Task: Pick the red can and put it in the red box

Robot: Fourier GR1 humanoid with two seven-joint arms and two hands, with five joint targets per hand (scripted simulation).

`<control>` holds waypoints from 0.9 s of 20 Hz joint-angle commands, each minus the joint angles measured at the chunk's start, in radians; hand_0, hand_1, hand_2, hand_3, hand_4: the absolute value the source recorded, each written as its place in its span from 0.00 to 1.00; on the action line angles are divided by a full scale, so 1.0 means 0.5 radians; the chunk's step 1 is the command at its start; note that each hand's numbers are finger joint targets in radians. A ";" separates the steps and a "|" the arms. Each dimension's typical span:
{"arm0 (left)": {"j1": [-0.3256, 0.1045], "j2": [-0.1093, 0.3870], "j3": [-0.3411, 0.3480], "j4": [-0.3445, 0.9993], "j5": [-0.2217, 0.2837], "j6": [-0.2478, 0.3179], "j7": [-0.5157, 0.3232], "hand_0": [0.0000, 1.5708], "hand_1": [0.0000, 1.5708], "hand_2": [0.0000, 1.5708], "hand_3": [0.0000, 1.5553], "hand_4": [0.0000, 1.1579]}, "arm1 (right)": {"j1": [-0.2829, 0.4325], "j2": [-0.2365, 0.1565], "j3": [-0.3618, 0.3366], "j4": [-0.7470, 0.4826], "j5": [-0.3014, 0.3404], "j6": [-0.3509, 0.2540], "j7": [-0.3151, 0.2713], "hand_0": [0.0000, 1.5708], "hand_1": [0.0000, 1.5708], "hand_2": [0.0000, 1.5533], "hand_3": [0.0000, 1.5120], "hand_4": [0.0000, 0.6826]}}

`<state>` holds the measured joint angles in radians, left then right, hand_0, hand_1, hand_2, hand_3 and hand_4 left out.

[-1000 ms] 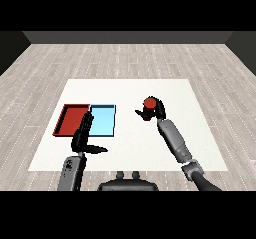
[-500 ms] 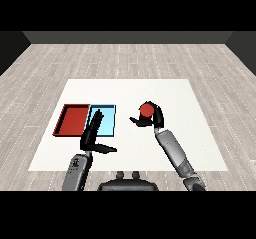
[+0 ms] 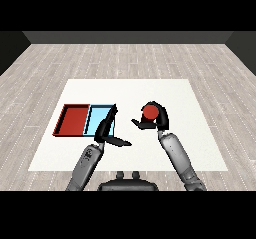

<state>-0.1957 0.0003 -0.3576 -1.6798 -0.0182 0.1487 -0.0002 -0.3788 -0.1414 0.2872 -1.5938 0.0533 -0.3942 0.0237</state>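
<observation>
1. Right hand (image 3: pixel 156 120): fingers & thumb curled round the red can (image 3: pixel 149 112); the can's round red top faces the camera.
2. Red can sits in that hand's grasp, seen over the white table (image 3: pixel 175 95) right of center. It is well apart from both trays, not in either one. Can't tell if it's clear of the table surface or touching it.
3. Right forearm comes up from the lower right, grey, angled toward the middle of the table.
4. Left hand (image 3: pixel 106 130): holds nothing, fingers straight & spread from the thumb. Fingers point up-right, overlapping the right edge of the light blue tray (image 3: pixel 99 118) in this view; thumb sticks out to the right over bare table.
5. Left forearm rises from the lower left, grey, leaning slightly right.
6. Red tray (image 3: pixel 73 120) lies at the table's left part, w/ the light blue tray touching its right side; the two sit side by side.
7. The two hands are near each other, w/ a gap of bare table between them.
</observation>
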 commanded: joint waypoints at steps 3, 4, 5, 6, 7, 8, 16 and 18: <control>-0.214 -0.001 -0.105 0.156 0.117 0.130 0.109 0.00 0.00 0.00 0.00 0.00 | 0.018 0.089 0.100 -0.168 0.208 -0.017 0.106 0.95 0.95 0.93 0.92 0.82; -0.137 -0.001 -0.287 0.109 0.127 0.295 0.125 0.00 0.00 0.00 0.00 0.00 | 0.018 0.050 -0.023 -0.065 0.128 0.061 -0.011 0.95 0.95 0.93 0.91 0.82; -0.105 -0.001 -0.229 0.203 0.086 0.211 -0.038 0.00 0.00 0.00 0.00 0.00 | 0.042 0.088 0.006 -0.192 0.150 0.086 0.065 0.95 0.95 0.93 0.91 0.82; -0.068 -0.001 -0.177 0.140 0.087 0.129 0.067 0.00 0.00 0.00 0.00 0.00 | -0.005 0.129 -0.012 -0.123 0.179 0.081 0.076 0.95 0.95 0.93 0.92 0.81; -0.229 -0.001 -0.224 0.329 0.196 0.238 -0.035 0.00 0.00 0.00 0.00 0.00 | 0.041 0.086 -0.029 -0.222 0.173 0.117 0.148 0.95 0.95 0.93 0.92 0.79; -0.043 -0.001 -0.219 0.091 0.094 0.153 0.118 0.00 0.00 0.00 0.00 0.00 | -0.024 0.216 0.071 -0.066 0.282 0.020 0.095 0.95 0.95 0.93 0.91 0.79; -0.064 -0.001 -0.101 0.291 0.242 0.054 -0.060 0.00 0.00 0.00 0.00 0.00 | -0.004 0.248 -0.005 -0.155 0.314 0.184 0.119 0.93 0.93 0.93 0.92 0.81; -0.182 -0.001 -0.121 0.488 0.321 0.122 -0.144 0.00 0.00 0.00 0.00 0.00 | -0.164 0.279 0.000 -0.127 0.344 0.153 0.228 0.94 0.94 0.93 0.91 0.81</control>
<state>-0.2860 0.0001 -0.4276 -1.4800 0.1128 0.2201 -0.0440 -0.4026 -0.0280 0.2857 -1.6622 0.1987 -0.3186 0.0893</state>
